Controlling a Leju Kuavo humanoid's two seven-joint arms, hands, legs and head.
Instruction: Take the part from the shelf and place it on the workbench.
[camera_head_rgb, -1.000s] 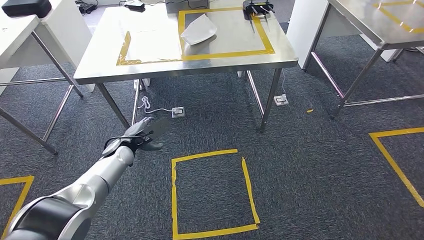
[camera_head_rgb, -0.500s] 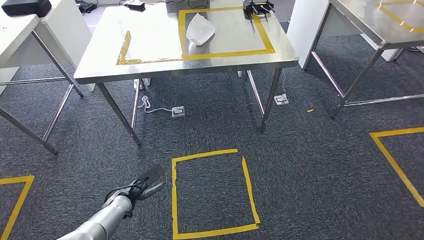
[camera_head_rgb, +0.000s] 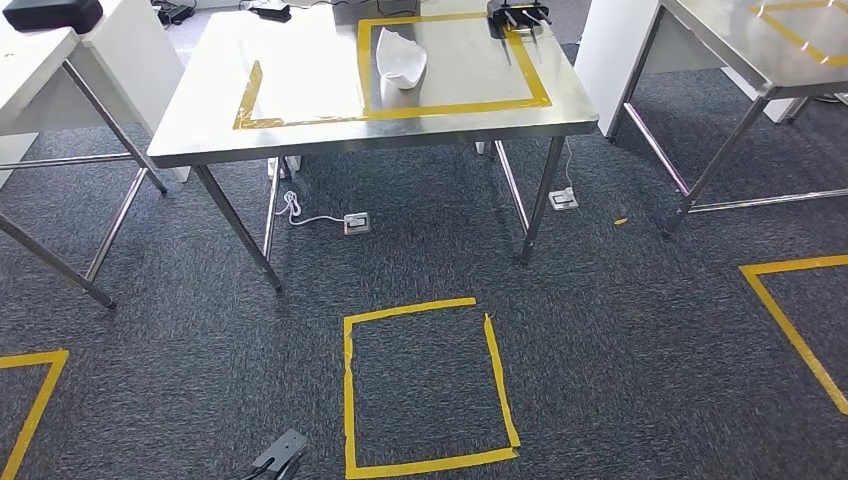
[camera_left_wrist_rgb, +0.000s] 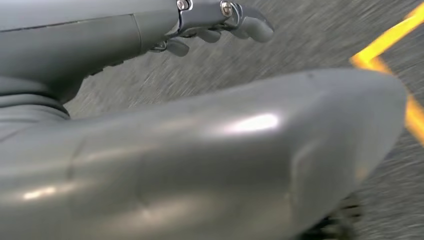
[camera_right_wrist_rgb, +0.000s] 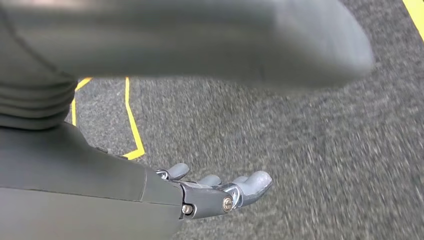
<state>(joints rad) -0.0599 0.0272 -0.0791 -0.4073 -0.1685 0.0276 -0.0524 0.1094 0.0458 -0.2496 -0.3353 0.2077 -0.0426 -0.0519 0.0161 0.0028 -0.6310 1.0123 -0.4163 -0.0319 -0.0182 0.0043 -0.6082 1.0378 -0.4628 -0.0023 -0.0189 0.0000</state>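
The white curved part (camera_head_rgb: 401, 57) lies on the steel workbench (camera_head_rgb: 300, 120), inside its yellow tape rectangle, near the rectangle's left side. No hand touches it. My left hand (camera_head_rgb: 279, 457) hangs low at the picture's bottom edge, above the carpet and just left of the floor's tape square. In the left wrist view its fingers (camera_left_wrist_rgb: 240, 22) are stretched out with nothing between them and the thumb. In the right wrist view my right hand (camera_right_wrist_rgb: 150, 195) hangs over the carpet, its fingers (camera_right_wrist_rgb: 250, 185) spread and empty.
A black device (camera_head_rgb: 517, 15) stands at the workbench's far right corner. A yellow tape square (camera_head_rgb: 430, 385) marks the carpet in front of me. White tables with a black box (camera_head_rgb: 50, 15) stand at left, another steel table (camera_head_rgb: 760, 50) at right. Socket boxes (camera_head_rgb: 357, 222) and cables lie under the workbench.
My left arm has dropped from in front of the workbench to the bottom edge of the picture. The white part on the workbench has rocked from lying flatter to standing more on edge.
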